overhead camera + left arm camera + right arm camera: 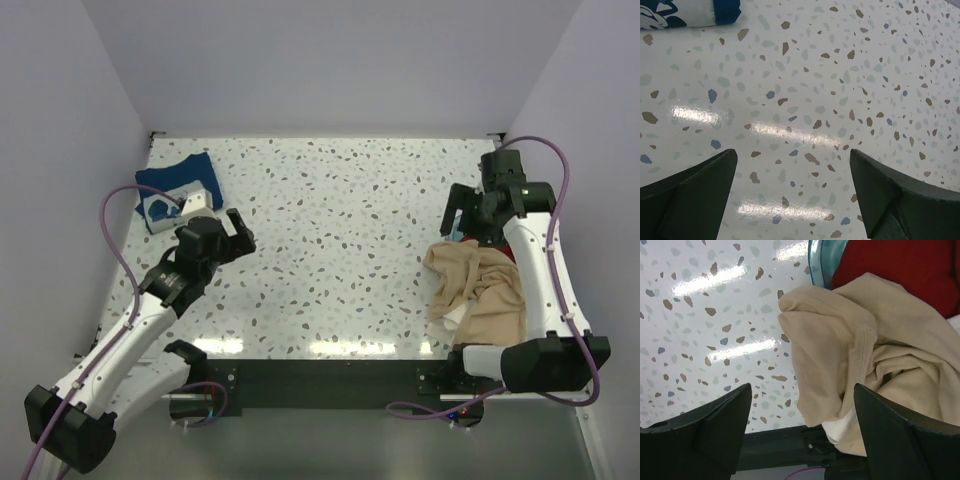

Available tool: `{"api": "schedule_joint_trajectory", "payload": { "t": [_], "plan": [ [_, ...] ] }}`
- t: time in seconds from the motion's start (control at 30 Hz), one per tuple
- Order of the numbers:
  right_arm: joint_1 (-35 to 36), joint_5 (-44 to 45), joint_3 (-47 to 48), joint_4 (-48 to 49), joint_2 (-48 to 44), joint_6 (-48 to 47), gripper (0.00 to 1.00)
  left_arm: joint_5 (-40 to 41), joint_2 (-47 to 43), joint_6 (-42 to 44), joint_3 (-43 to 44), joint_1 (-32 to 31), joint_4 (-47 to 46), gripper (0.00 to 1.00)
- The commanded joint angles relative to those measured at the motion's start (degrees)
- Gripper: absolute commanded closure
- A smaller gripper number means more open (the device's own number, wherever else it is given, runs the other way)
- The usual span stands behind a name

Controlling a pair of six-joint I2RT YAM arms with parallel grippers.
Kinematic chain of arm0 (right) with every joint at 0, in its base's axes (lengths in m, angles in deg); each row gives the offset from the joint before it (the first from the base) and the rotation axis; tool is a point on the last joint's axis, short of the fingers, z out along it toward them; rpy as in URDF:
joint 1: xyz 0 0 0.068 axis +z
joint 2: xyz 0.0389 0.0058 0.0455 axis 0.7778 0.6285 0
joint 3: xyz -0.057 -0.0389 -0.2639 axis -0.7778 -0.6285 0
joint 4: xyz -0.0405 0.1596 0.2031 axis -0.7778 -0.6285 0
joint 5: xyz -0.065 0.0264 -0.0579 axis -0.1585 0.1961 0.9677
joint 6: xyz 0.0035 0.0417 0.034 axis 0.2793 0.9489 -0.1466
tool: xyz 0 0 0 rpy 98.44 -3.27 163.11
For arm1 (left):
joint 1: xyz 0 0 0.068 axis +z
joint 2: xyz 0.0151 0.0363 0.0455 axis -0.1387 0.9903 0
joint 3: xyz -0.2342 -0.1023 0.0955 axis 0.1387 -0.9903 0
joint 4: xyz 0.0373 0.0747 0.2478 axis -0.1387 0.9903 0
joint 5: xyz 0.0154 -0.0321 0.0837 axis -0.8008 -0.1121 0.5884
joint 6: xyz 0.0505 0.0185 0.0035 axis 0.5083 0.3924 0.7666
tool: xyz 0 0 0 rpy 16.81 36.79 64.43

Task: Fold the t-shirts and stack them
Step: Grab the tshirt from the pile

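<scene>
right claw, jaws wide, just above rumpled tan t-shirt

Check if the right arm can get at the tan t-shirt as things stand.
Probably yes: the right gripper hangs open above the tan t-shirt, with nothing lying over the cloth or between the two.

White speckled table spreads under both my pairs of fingers. A folded navy t-shirt lies flat on it, beyond my left fingers. A crumpled tan t-shirt is heaped below my right fingers, reaching the table's near edge.
</scene>
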Motion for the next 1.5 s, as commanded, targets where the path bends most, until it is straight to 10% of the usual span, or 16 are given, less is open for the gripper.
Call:
{"api": "schedule_joint_trajectory", "payload": {
  "t": [0.0, 0.57, 0.77, 0.97, 1.47],
  "plan": [
    [-0.2, 0.3, -0.7, -3.8, -0.6, -0.5, 0.14, 2.8, -0.5, 1.1, 3.0, 0.0, -0.3, 0.00],
    [-0.1, 0.2, -9.4, -6.6, 2.2, 1.0, 0.19, 1.9, 1.6, -0.8, 1.9, 0.0, -0.6, 0.00],
    [-0.2, 0.0, -10.6, -5.3, 2.9, 0.8, 0.42, 2.2, 0.9, -0.8, 1.4, 0.0, -0.1, 0.00],
    [-0.2, 0.0, -8.8, -6.5, 3.5, 0.1, 0.94, 2.9, 0.2, -0.9, 1.2, 0.0, -0.3, 0.00],
    [-0.4, 15.5, 44.1, -22.1, 7.8, 1.4, 1.00, 4.1, -0.3, -0.3, 1.0, 0.0, -0.4, 0.00]
  ]
}}
